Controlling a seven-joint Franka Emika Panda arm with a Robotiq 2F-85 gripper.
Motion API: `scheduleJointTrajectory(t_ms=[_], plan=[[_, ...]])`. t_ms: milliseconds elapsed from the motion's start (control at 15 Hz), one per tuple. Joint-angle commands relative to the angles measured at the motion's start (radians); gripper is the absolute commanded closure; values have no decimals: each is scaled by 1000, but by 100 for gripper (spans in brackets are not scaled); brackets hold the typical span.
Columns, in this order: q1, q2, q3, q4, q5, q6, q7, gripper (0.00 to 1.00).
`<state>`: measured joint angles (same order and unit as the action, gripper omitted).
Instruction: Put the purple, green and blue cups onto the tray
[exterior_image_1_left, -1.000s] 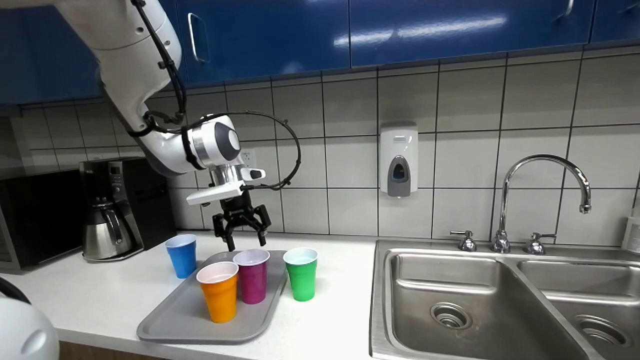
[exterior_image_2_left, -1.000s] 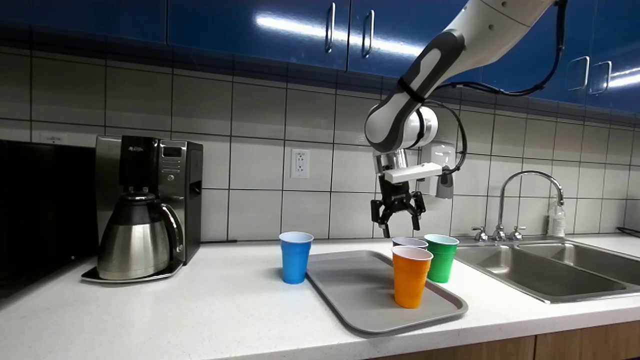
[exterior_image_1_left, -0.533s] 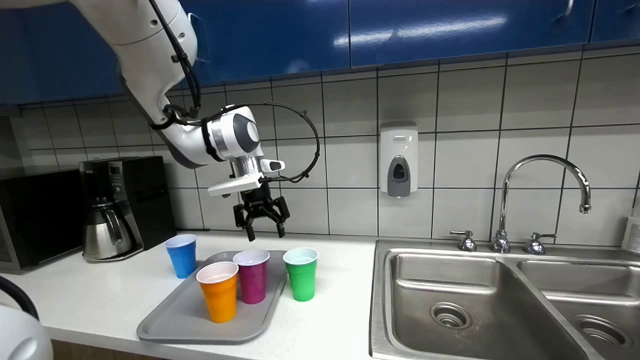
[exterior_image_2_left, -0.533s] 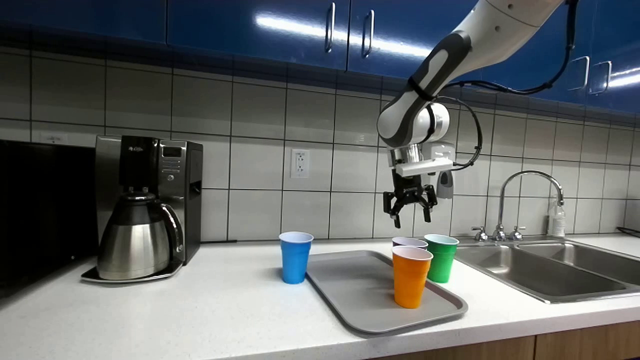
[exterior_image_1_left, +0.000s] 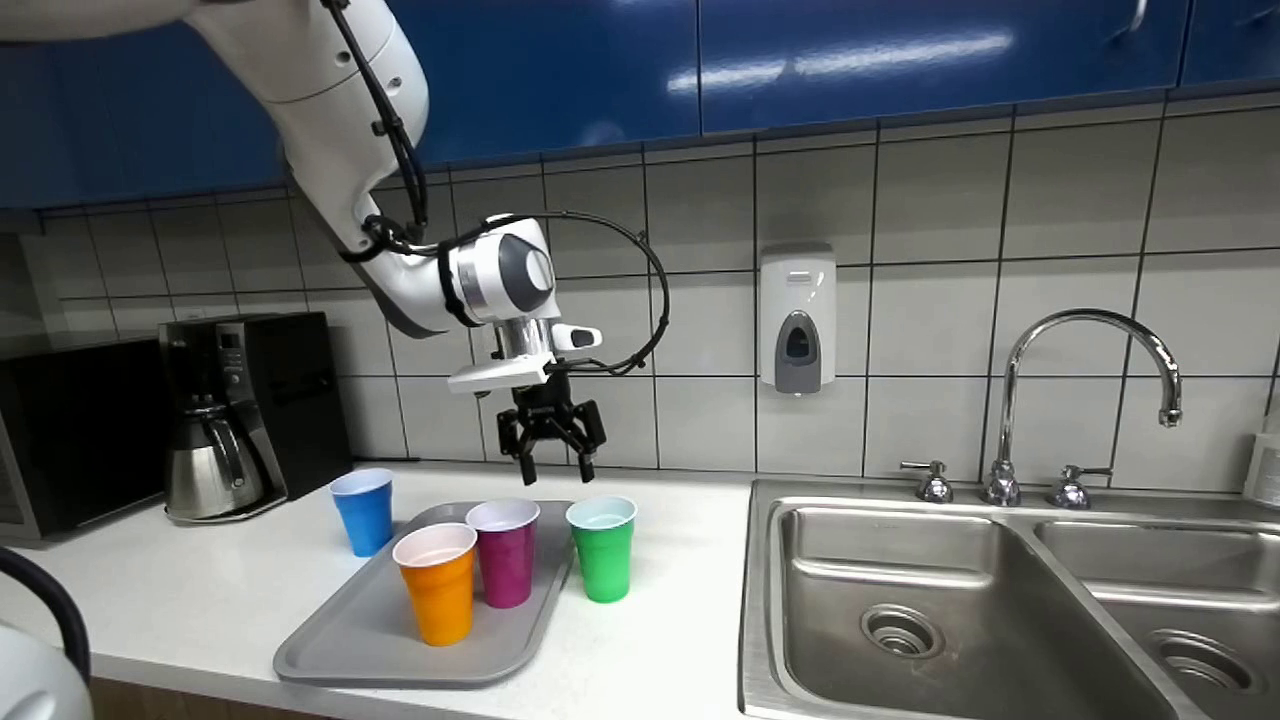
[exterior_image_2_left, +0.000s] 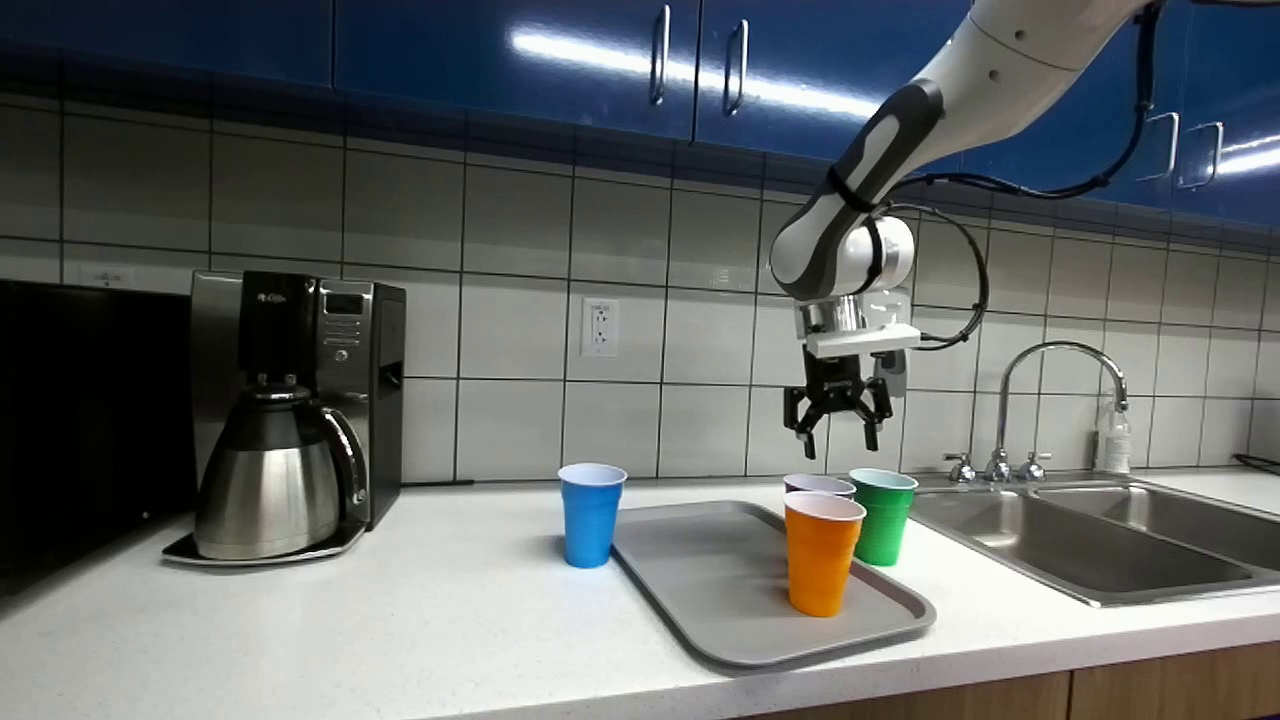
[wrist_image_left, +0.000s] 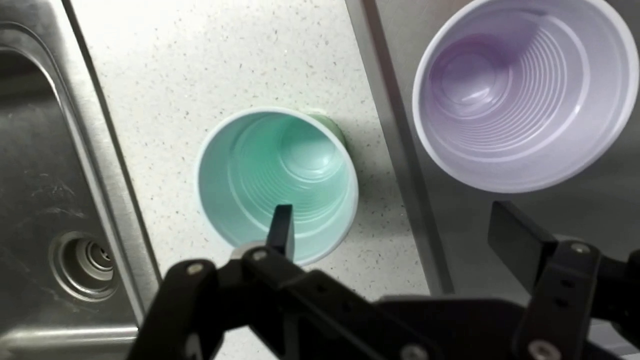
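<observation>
The purple cup (exterior_image_1_left: 507, 565) stands upright on the grey tray (exterior_image_1_left: 335, 645). In an exterior view, the purple cup (exterior_image_2_left: 818, 483) is mostly hidden behind the orange cup. The green cup (exterior_image_1_left: 604, 557) stands upright on the counter beside the tray's edge, on the sink side. The blue cup (exterior_image_2_left: 590, 520) stands on the counter at the tray's opposite side and is out of the wrist view. My gripper (exterior_image_1_left: 557, 472) is open and empty, above the cups. In the wrist view, one finger overlaps the green cup (wrist_image_left: 280, 175) and the other shows below the purple cup (wrist_image_left: 520, 100).
The orange cup (exterior_image_1_left: 442, 590) stands on the tray close to the purple one. The steel sink (exterior_image_1_left: 760, 600) lies beyond the green cup. A coffee maker (exterior_image_2_left: 350, 400) stands past the blue cup. A soap dispenser (exterior_image_1_left: 797, 320) hangs on the tiled wall.
My open gripper has moved sideways toward the green cup and the sink, rising a little and then levelling off. The cups and tray have not moved.
</observation>
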<state>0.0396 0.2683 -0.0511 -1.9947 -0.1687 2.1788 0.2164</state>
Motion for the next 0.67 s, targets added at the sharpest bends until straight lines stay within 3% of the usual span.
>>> scheduleJointTrajectory(t_ms=[0, 600], plan=[[-26, 39, -2, 37, 52, 10, -7, 0], [-53, 91, -19, 54, 126, 68, -5, 0]])
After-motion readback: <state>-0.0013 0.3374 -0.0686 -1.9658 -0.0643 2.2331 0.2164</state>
